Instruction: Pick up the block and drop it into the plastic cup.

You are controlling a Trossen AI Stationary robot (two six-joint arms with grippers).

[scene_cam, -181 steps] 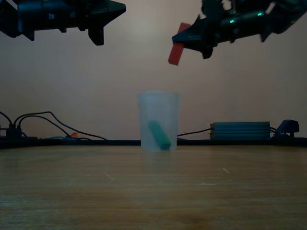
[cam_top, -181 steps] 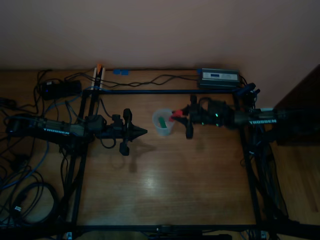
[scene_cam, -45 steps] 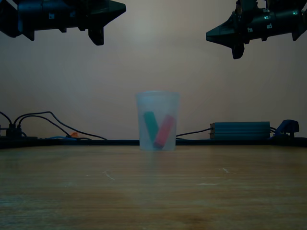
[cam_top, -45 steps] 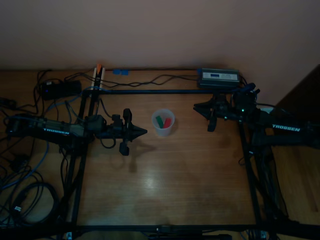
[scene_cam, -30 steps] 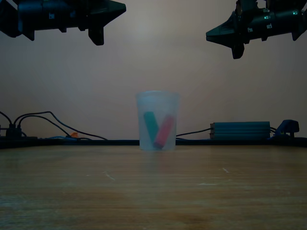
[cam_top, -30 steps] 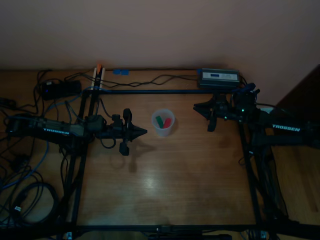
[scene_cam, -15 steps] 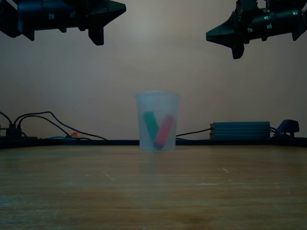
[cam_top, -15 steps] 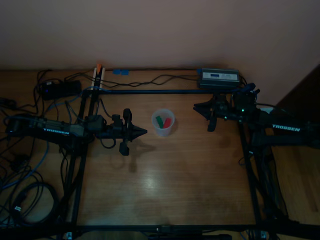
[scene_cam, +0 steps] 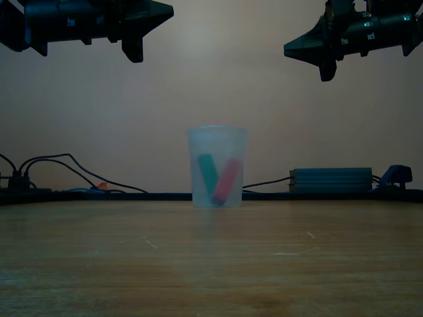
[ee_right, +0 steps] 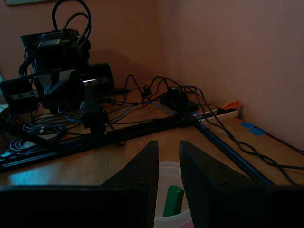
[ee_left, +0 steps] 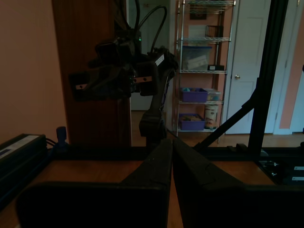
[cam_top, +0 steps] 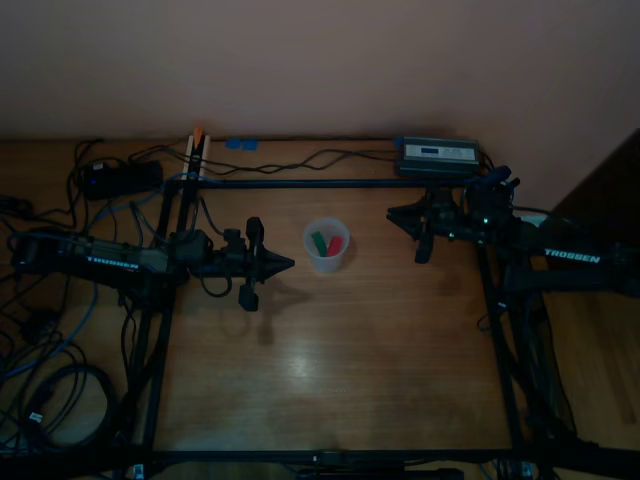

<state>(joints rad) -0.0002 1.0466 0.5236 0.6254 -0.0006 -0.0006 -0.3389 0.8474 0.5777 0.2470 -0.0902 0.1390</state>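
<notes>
1. The table [scene_cam: 211, 264] is bare wood from its front edge up to the plastic cup [scene_cam: 198, 172], which stands upright towards the back edge, about midway between the side edges.
2. The block [scene_cam: 226, 179] lies inside the plastic cup, long axis tilted, lower end on the cup floor and upper end leaning towards the exterior view's right. A green block [scene_cam: 209, 172] leans beside it the opposite way. They appear to meet near the bottom.
3. Judgement: the drop is made. The block needs no further carry, and what counts now is clearance.
4. The right gripper [scene_cam: 291, 47] hangs well above the rim and off to the exterior view's right, nose pointing towards the cup. The right wrist view shows its fingers [ee_right: 142, 166] slightly apart with nothing between them.
5. The left gripper [scene_cam: 168, 9] hangs equally high on the other side. In the top view its tip [cam_top: 288, 263] lies nearer the cup than the right one [cam_top: 392, 213]. Its fingers [ee_left: 156, 161] are pressed together, empty.
6. Either arm can retreat level without touching the cup.
</notes>
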